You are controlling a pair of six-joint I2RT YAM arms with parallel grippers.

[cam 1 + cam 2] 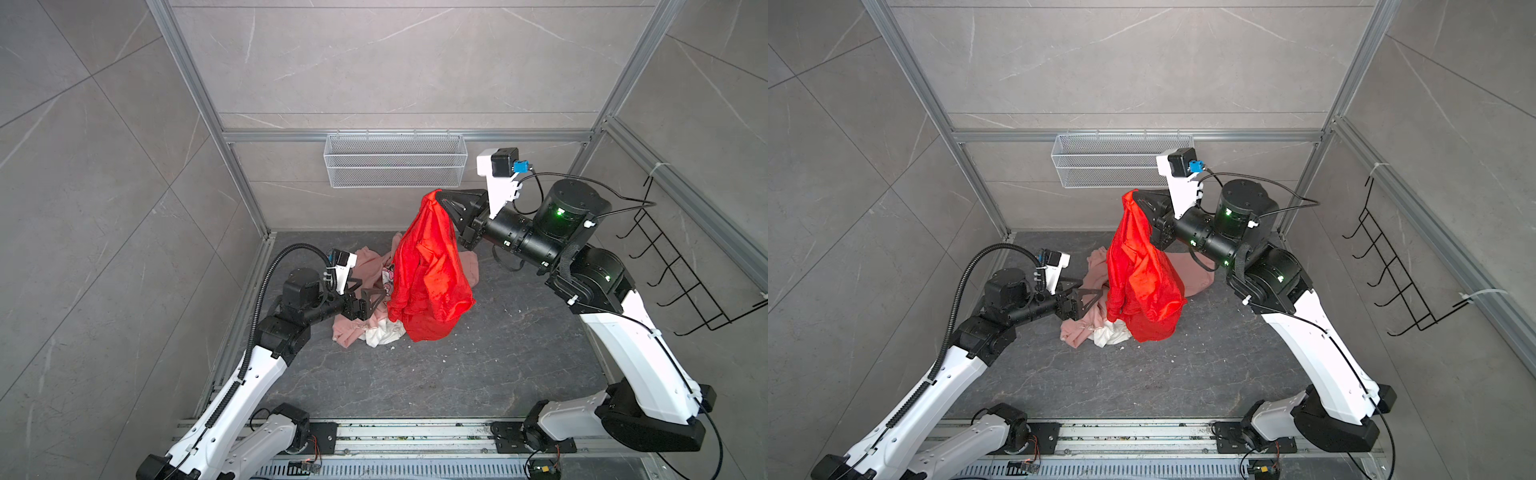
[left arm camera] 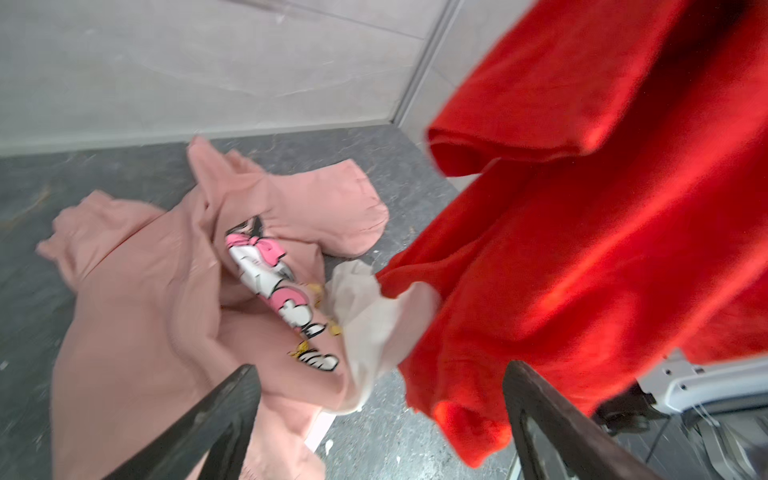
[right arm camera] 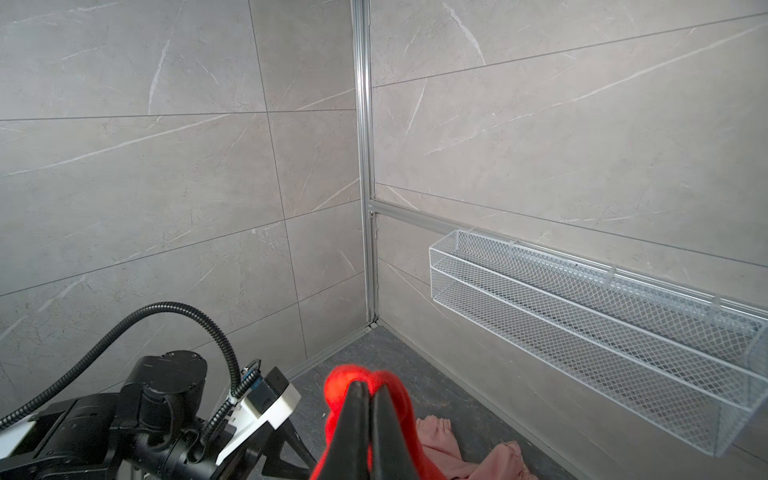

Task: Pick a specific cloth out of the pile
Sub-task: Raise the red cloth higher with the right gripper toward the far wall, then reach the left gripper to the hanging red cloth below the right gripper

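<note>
Dark stone floor [image 1: 478, 365], grey tiled walls. Right gripper [image 1: 440, 198] is clamped on the cloth [image 1: 428, 270], which dangles over the pile [image 1: 349, 330]. Left gripper [image 1: 374, 294] gapes empty beside the pile.

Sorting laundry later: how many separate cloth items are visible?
3. The red cloth hangs from the shut right gripper. The pale pink sweatshirt lies on the dark surface beside it. The white cloth lies against the sweatshirt's near edge. Others may be hidden underneath.
</note>
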